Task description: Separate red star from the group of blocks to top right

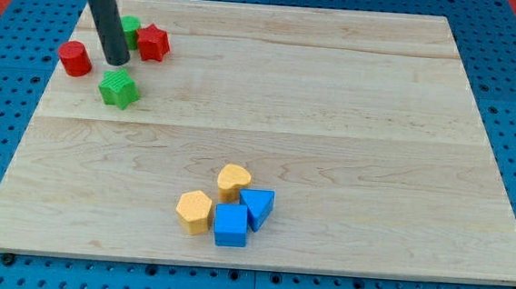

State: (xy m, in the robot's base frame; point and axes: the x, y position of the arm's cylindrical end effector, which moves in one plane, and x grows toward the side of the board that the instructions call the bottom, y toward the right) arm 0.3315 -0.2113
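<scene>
Upper left of the desk (352,105): red cylinder (74,59), the tip (116,63) above the green star (118,89), then the red star (153,42). No fingers, nothing held. The star looks light, rigid; push its left face.

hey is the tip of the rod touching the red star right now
Apart. The camera view shows bare wood between my tip and the red star, which sits toward the view's right of it.
</scene>
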